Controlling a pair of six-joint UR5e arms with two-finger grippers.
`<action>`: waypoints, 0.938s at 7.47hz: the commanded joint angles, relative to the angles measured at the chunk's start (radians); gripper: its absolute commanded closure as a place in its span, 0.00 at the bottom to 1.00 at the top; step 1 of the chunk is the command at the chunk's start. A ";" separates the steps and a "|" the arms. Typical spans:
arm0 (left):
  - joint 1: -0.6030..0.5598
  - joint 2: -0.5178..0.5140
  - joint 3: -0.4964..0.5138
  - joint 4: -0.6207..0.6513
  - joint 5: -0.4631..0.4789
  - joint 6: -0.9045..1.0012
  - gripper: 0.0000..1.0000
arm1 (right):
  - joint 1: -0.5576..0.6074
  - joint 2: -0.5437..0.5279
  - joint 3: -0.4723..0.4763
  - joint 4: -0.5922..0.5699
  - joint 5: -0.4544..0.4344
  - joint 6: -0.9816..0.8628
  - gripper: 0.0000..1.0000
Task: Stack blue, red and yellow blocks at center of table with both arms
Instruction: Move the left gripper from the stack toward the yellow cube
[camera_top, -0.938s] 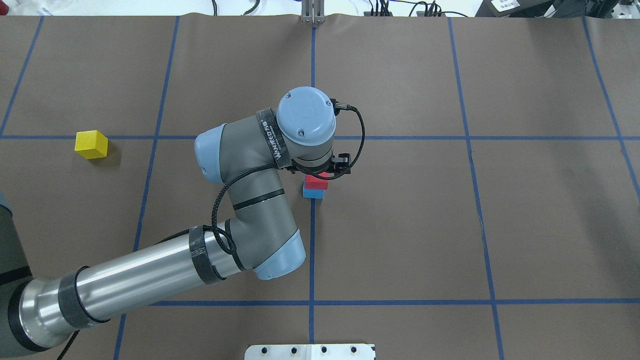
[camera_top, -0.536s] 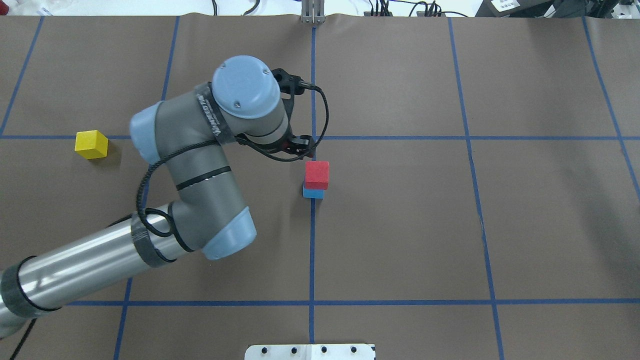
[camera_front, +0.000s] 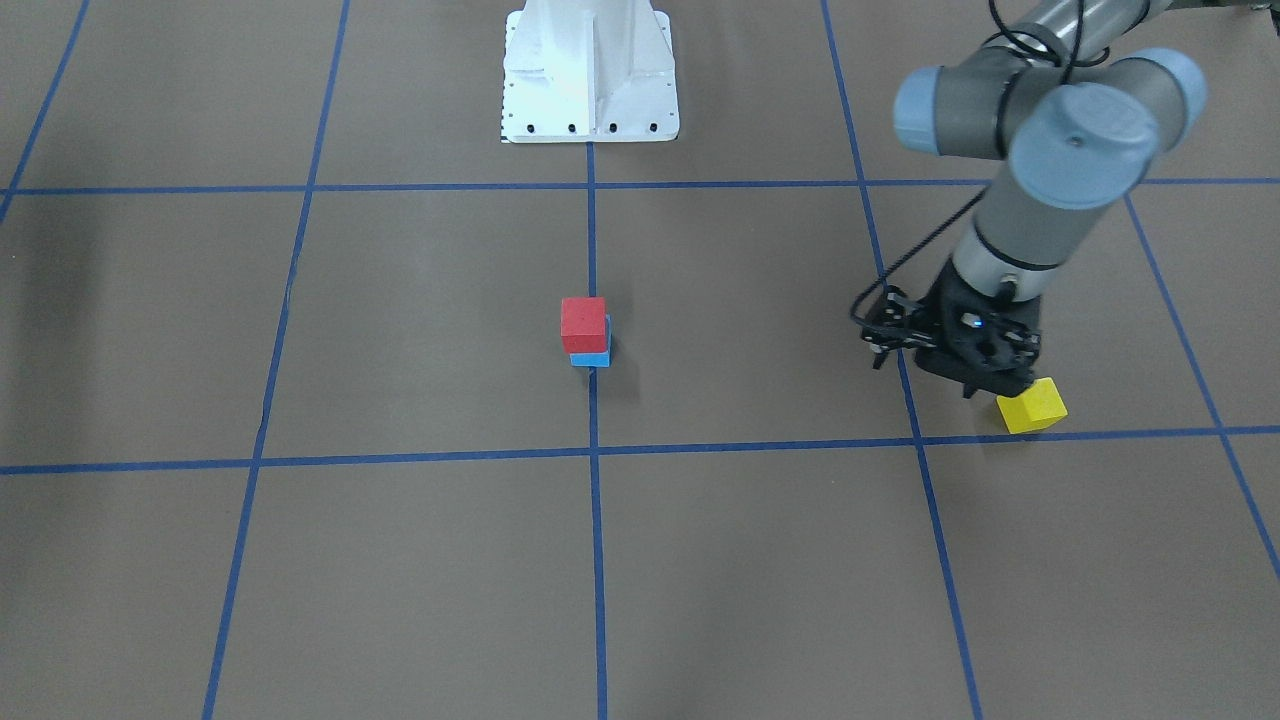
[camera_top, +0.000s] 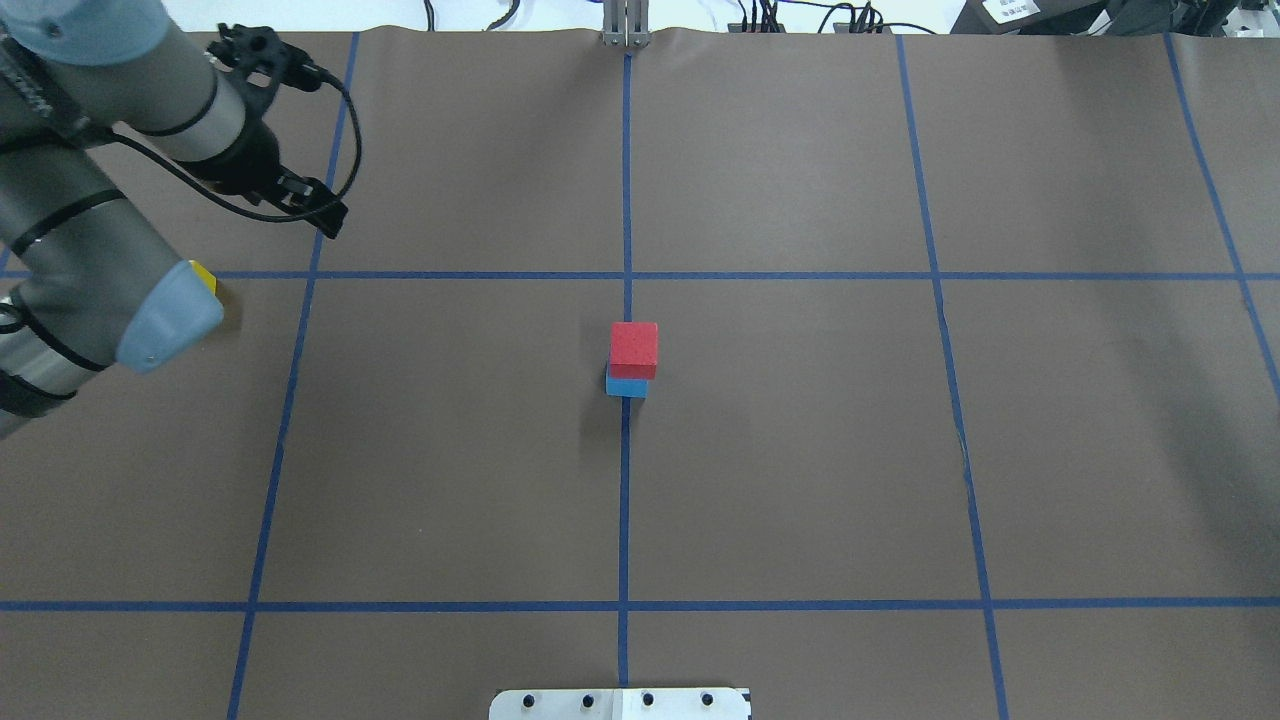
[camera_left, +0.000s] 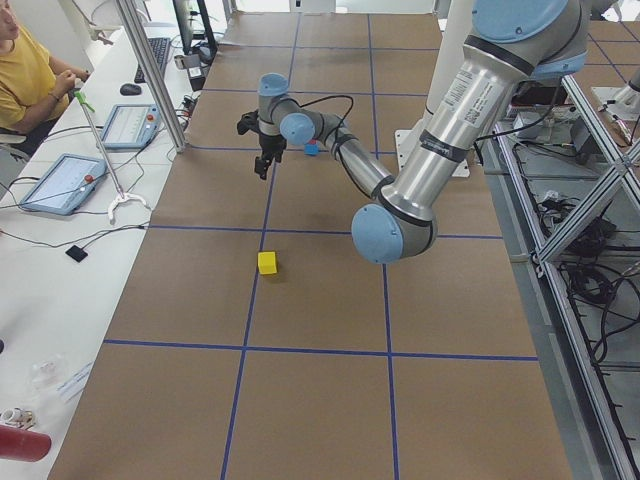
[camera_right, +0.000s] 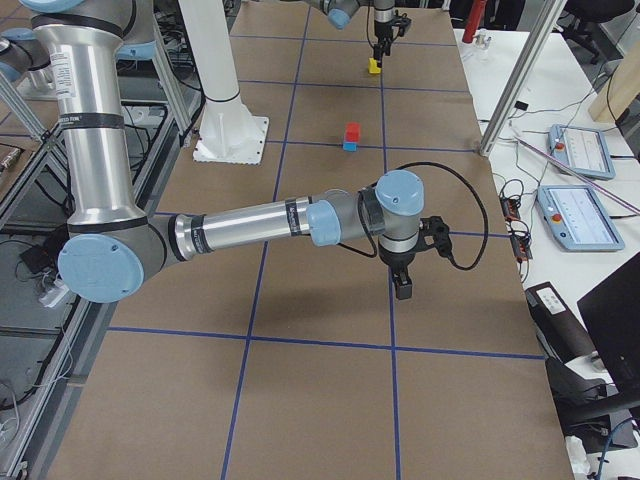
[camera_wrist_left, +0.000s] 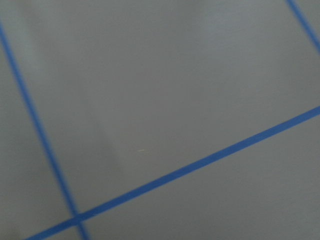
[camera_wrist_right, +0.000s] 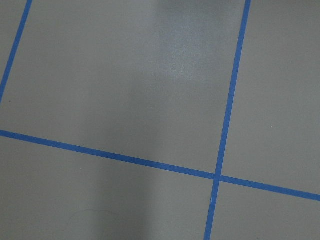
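Matte red cube (camera_front: 583, 320) sits on blue cube (camera_front: 592, 359), well to the right of the left pincer (camera_left: 261, 165), yellow cube (camera_front: 1035, 407) lies free near it; that pincer is not clenched; whether the right pincer (camera_right: 403, 285) is, I cannot tell

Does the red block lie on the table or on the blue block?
On the blue block: the red block rests on top of it in the overhead and front views.

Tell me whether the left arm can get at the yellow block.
Probably yes. The left gripper hangs high up and to one side of the yellow block, which sits alone on the table; nothing lies between them, and the red block on the blue block stands well away.
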 joint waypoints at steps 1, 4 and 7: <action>-0.061 0.157 0.005 -0.204 -0.008 -0.202 0.00 | 0.000 -0.005 0.000 0.004 -0.001 0.000 0.00; -0.050 0.205 0.060 -0.250 0.062 -0.377 0.00 | 0.000 -0.011 -0.001 0.006 0.015 -0.005 0.00; -0.047 0.190 0.277 -0.483 0.061 -0.381 0.00 | 0.000 -0.038 0.011 0.009 0.033 -0.017 0.00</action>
